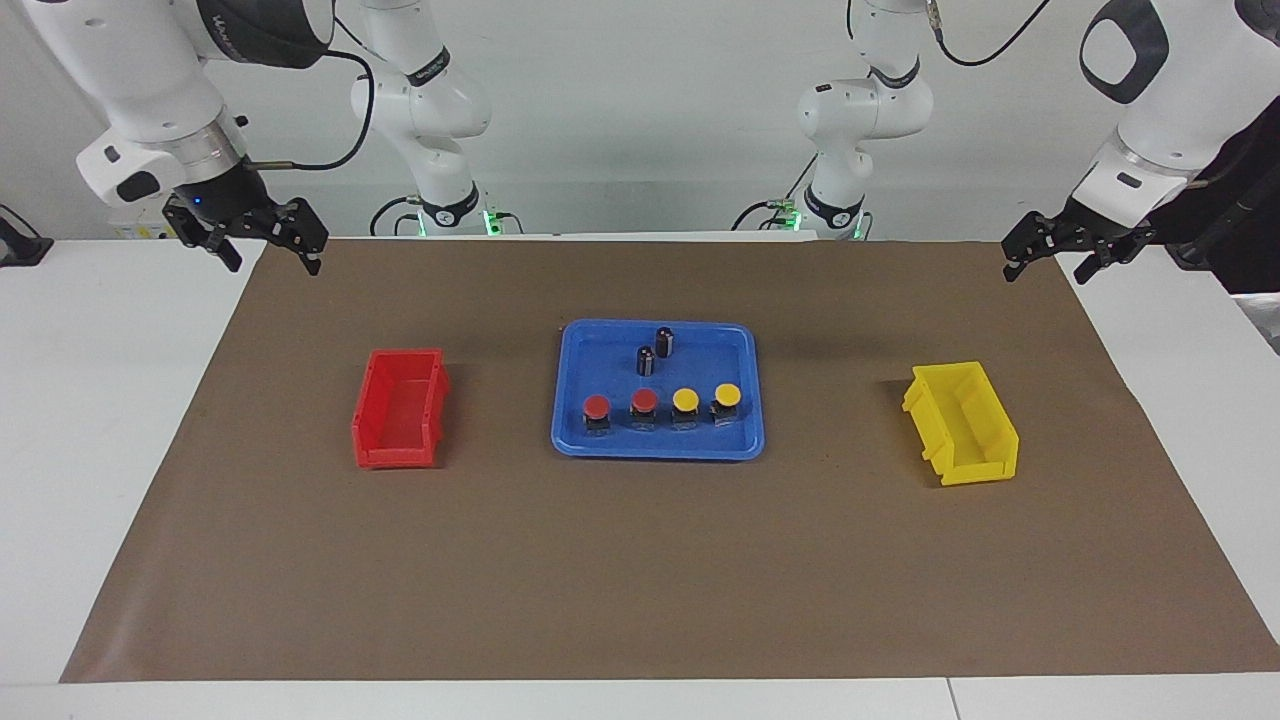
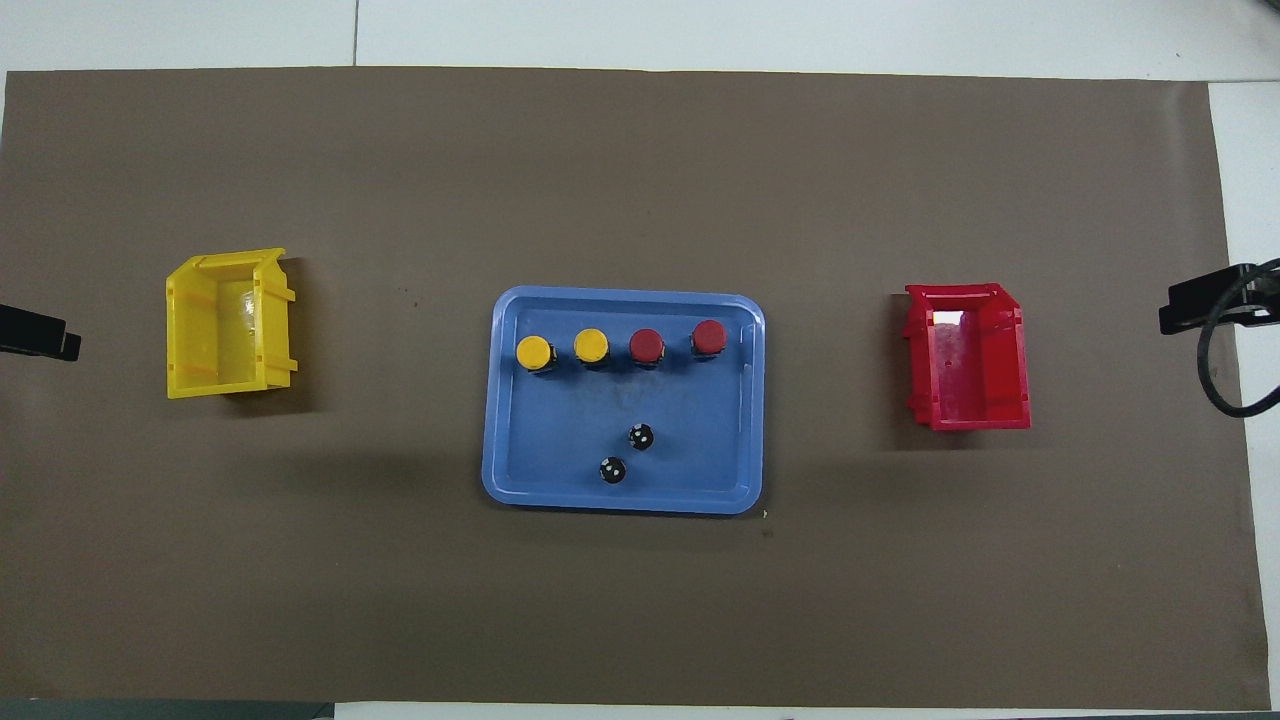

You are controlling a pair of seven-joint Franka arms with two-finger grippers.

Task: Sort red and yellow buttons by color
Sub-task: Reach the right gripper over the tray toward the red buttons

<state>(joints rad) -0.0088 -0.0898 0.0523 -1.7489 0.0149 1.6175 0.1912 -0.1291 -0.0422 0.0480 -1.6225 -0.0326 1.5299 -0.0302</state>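
buttons: two red buttons (image 1: 620,408) and two yellow buttons (image 1: 706,400) stand in a row in the blue tray (image 1: 573,436), at 6 o'clock of two dark cylinders (image 1: 655,350) | handling: we judge them light, rigid, slick-capped; grasp the black base | bins: red bin (image 1: 400,408), yellow bin (image 1: 962,423) at opposite counter ends | left gripper (image 1: 1068,252) and right gripper (image 1: 262,240) wait raised, fingers apart

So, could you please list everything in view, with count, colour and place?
red buttons: two, red caps, in the tray, toward the right arm's end of the row
yellow buttons: two, yellow caps, same row, toward the left arm's end
dark cylinders: two, in the tray, nearer the robots than the buttons
blue tray: one, mid-mat
red bin: one, right arm's end
yellow bin: one, left arm's end
brown mat: one, covering the table
right tool: open, raised, waiting
left tool: open, raised, waiting
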